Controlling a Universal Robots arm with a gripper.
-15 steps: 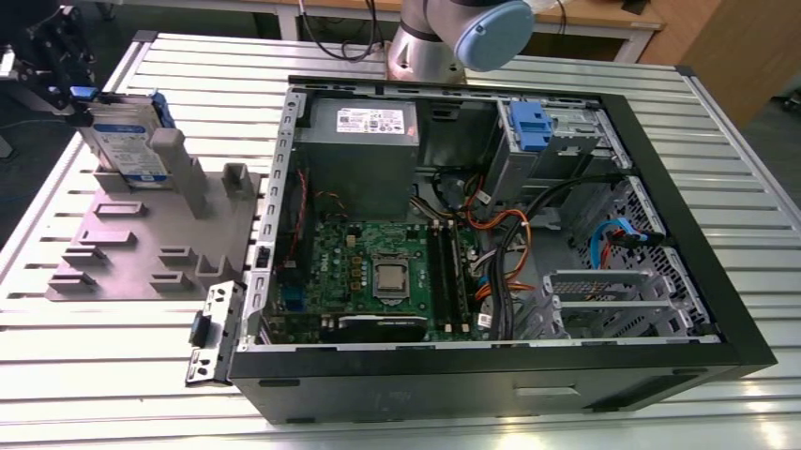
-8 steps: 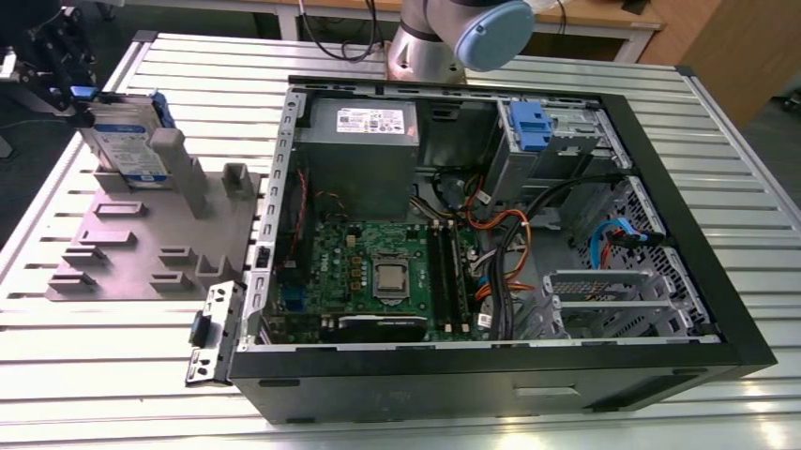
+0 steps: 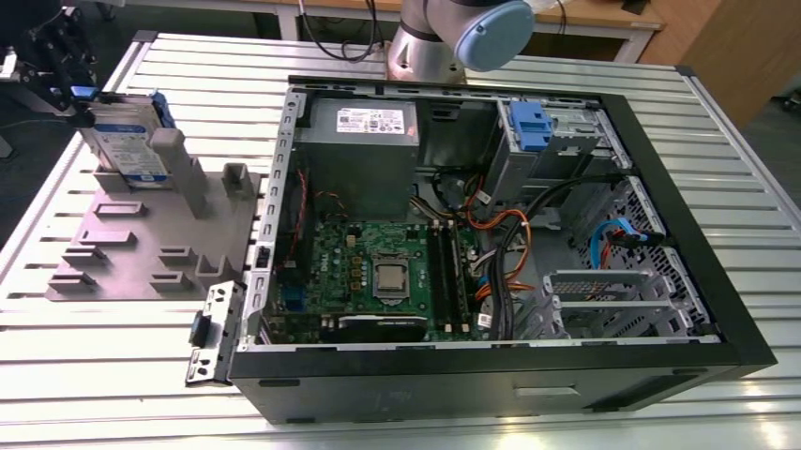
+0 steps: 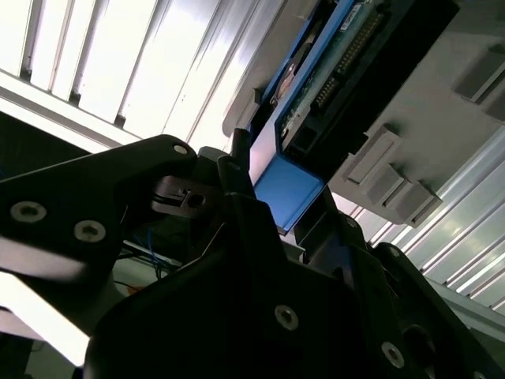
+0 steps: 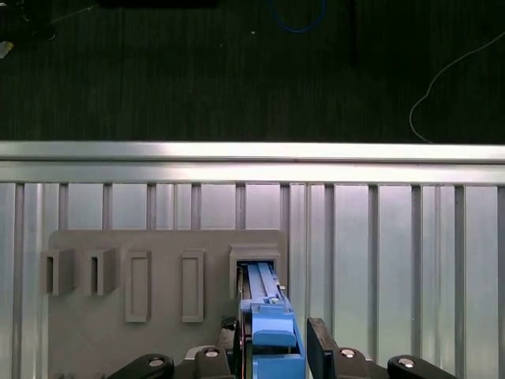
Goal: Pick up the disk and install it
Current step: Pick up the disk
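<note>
Two fingers point(image 5: 319, 347) of the gripper point(image 5: 278, 354) stand apart in the first wrist view, one on each side of the disk point(image 5: 267, 288). On one side I see a clear gap between finger and blue carrier point(image 5: 274, 335). On the other side the finger sits almost against it. So I read the gripper as spread, not clamped on anything.

The disk stands on edge in a slot of the grey fixture point(image 5: 166, 245), which lies on the slatted tabletop point(image 5: 379, 237). At the upper left of the exterior view the gripper point(image 3: 69, 80) hangs at the top edge of the disk point(image 3: 126, 141). There the fixture point(image 3: 126, 244) sits just beside the open case point(image 3: 501, 389).

The step in hand, as I judge it, is the grasp. To do it well I want the disk centred between the fingers, and right now it looks off to one side. Closing like this would likely shove it sideways in the slot before both fingers bite, so I'd shift across until the two gaps match.

I'd also keep the fingers flat to the disk's faces. They should sit deep enough to hold the carrier's frame, not just the blue tab point(image 4: 288, 189) at its end. A grip square to the slot matters, since a tilted hold could wedge the disk against the slot walls. I can't tell whether the fixture is fastened down.
</note>
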